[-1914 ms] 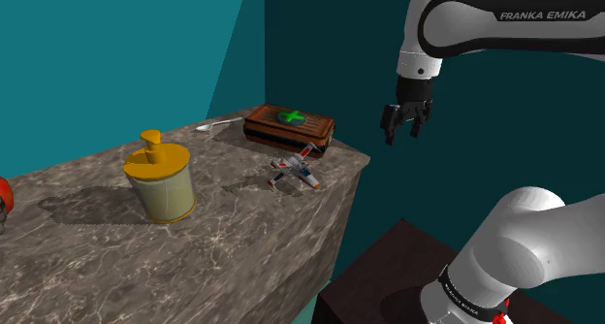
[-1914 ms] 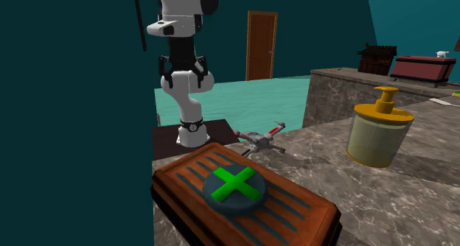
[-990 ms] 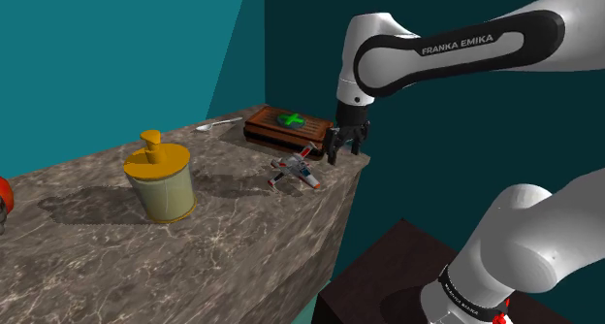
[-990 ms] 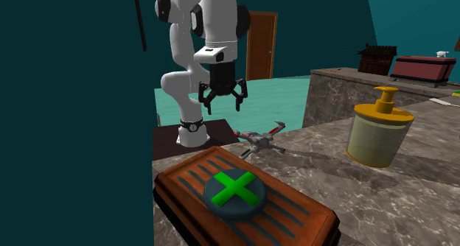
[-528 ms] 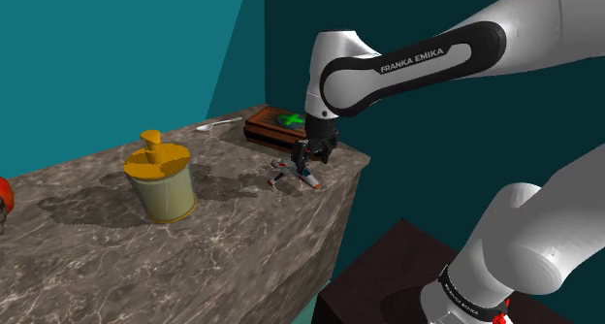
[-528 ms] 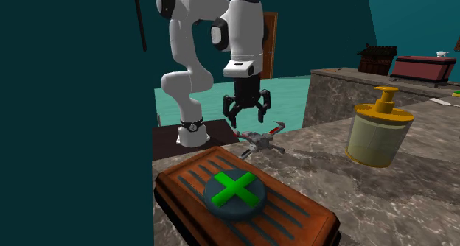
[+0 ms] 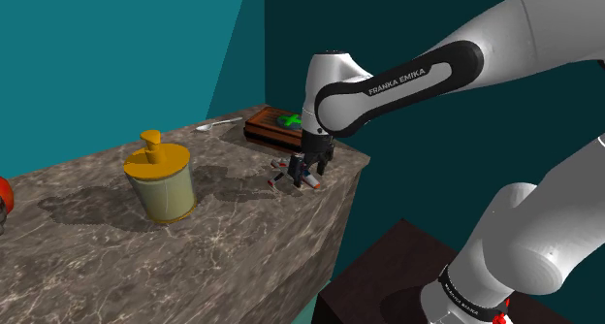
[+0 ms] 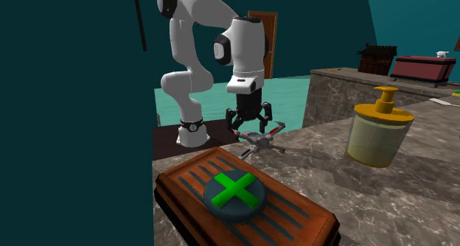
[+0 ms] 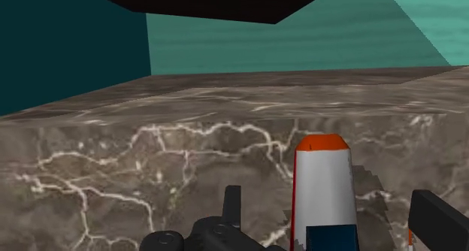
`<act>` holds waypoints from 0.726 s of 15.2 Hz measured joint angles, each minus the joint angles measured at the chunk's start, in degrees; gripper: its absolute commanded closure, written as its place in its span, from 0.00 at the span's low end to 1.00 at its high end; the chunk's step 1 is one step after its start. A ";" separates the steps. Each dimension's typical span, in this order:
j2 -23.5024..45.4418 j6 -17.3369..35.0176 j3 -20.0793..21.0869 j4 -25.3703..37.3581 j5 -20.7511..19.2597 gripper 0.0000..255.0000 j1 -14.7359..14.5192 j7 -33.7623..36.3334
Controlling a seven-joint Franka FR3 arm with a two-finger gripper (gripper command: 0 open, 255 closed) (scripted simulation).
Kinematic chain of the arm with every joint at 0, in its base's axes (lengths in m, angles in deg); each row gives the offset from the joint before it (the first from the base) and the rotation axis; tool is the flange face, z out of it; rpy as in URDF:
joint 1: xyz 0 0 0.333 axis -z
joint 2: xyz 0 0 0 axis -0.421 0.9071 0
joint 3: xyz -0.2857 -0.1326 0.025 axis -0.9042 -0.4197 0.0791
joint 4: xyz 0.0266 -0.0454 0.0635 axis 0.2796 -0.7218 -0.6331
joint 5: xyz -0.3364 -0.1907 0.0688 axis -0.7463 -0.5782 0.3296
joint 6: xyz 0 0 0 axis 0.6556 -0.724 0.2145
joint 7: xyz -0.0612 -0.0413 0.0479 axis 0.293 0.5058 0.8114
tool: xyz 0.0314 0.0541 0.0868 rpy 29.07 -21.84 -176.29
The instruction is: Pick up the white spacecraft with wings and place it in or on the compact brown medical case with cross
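The end effector [image 8: 249, 125] [image 7: 309, 167] is hanging released, its two fingers spread wide and pointing straight down, right over the spacecraft [image 8: 259, 141] [image 7: 285, 173] [image 9: 323, 193]. The spacecraft is lying flat on the marbled table [image 8: 317, 174], close to the edge on the arm's side. In the second exterior view its grey body and thin red-tipped wings are sitting just under the fingertips. I cannot tell whether the fingers are touching it. In the wrist view a white, orange-tipped piece of it is showing close up against the table's veined top.

The case [image 8: 247, 208] is lying shut on the same table, near the spacecraft but apart from it. It is brown with dark stripes, and it is carrying a green cross [image 8: 235, 191] on a dark round disc on its lid. In the shoulder view the arm [image 7: 398, 80] is covering part of the case, and a pale spoon [image 7: 215, 125] is lying just beyond it by the wall.

A jar [image 7: 162, 184] with a yellow pump top is standing upright farther along the table, well apart from the spacecraft. The arm is reaching over from its dark stand [image 7: 378, 283].
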 measured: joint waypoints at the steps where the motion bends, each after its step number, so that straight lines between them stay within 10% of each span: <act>1: 0.10 0.25 0.02 -0.13 0.01 0.00 -0.01 0.00; 6: 0.22 0.46 0.03 -0.18 0.00 0.00 -0.01 0.01; 7: 0.22 0.46 0.03 -0.18 0.00 1.00 -0.01 0.01; 11: 0.21 0.45 0.03 -0.18 0.00 1.00 -0.01 0.01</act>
